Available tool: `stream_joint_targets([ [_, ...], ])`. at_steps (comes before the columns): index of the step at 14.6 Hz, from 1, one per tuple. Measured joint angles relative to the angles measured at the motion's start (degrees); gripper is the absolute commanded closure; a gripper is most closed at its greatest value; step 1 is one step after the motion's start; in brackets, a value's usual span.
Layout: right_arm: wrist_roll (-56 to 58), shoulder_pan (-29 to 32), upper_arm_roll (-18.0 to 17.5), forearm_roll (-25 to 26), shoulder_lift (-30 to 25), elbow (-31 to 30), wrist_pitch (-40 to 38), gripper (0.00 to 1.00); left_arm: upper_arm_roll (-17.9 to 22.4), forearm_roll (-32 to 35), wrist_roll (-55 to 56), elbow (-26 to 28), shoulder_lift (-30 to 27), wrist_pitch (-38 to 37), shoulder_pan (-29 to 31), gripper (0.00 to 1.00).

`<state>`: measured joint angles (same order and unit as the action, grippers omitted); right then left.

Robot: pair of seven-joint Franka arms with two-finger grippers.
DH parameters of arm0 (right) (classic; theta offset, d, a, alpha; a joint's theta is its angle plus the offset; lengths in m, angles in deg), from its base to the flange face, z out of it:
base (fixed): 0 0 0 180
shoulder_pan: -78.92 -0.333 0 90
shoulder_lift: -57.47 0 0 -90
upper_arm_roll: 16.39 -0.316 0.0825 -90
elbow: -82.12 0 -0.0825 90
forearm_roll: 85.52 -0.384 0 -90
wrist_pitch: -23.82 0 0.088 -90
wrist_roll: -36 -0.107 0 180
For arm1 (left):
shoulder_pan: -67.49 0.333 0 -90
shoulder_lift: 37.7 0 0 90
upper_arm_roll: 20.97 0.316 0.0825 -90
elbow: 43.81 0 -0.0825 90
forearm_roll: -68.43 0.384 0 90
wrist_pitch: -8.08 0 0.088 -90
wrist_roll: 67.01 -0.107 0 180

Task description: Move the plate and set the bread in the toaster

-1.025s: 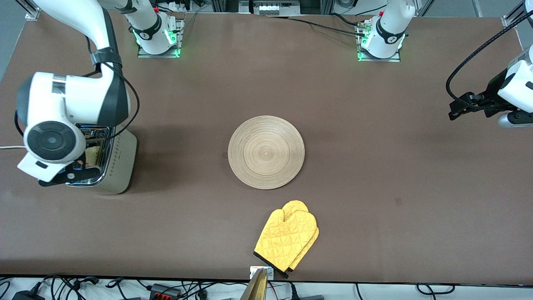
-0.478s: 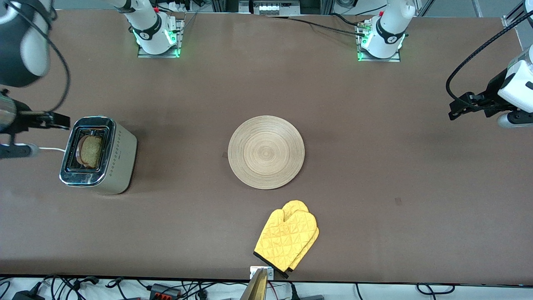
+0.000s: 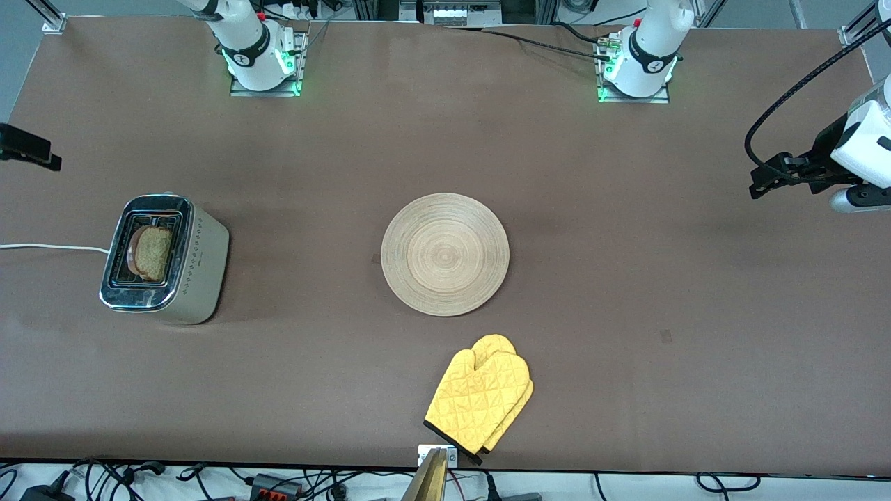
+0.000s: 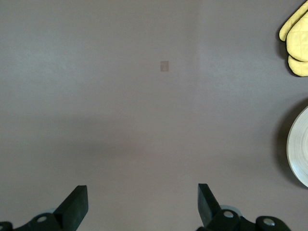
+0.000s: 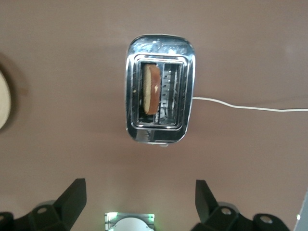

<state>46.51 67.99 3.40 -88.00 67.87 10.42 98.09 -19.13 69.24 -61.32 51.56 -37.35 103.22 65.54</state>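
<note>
The toaster (image 3: pixel 188 268) stands near the right arm's end of the table. The bread (image 3: pixel 152 252) stands in one of its slots. In the right wrist view the bread (image 5: pixel 150 88) is in the slot of the toaster (image 5: pixel 160 132) on the plate's side. The plate (image 3: pixel 445 254) lies bare at the table's middle. My right gripper (image 5: pixel 139 202) is open and empty, high above the table beside the toaster; only one of its fingers (image 3: pixel 31 147) shows in the front view. My left gripper (image 3: pixel 762 182) waits open and empty over the left arm's end, also seen in the left wrist view (image 4: pixel 142 202).
A yellow oven mitt (image 3: pixel 480 400) lies nearer the front camera than the plate, close to the table edge. The toaster's white cord (image 3: pixel 49 246) runs off the right arm's end of the table. The arm bases (image 3: pixel 259 62) stand along the top edge.
My right arm has lifted off the toaster and pulled away toward the table's end, almost out of the front view. The bread stays in the slot. The left arm has not moved.
</note>
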Motion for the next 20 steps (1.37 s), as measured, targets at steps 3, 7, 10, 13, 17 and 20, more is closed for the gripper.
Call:
stream_joint_targets([
  [3,-1.4,4.8,-6.7,0.0,-2.9,-1.7,0.6,0.00,0.0,0.0,0.0,-0.1,-0.1,-0.2,0.0,0.00],
  [7,-4.0,7.9,-11.7,0.5,-4.8,-6.7,8.5,0.00,0.0,0.0,0.0,-0.1,-0.1,-0.5,0.0,0.00],
  [10,-4.0,8.2,-11.8,1.7,-5.0,-10.1,11.8,0.00,0.0,0.0,0.0,-0.1,-0.1,-0.6,0.0,0.00],
  [13,-4.0,8.7,-11.8,1.7,-5.7,-13.5,12.1,0.00,-0.2,0.0,0.0,-0.1,0.0,-0.6,0.0,0.00],
  [17,-4.0,8.8,-12.4,1.7,-5.9,-14.5,12.6,0.00,-0.4,0.0,0.0,0.0,0.8,-0.2,-0.1,0.00],
  [20,-5.9,8.8,-14.9,2.0,-6.0,-14.6,12.6,0.00,-0.5,0.0,-0.2,0.0,2.1,1.5,-0.2,0.00],
])
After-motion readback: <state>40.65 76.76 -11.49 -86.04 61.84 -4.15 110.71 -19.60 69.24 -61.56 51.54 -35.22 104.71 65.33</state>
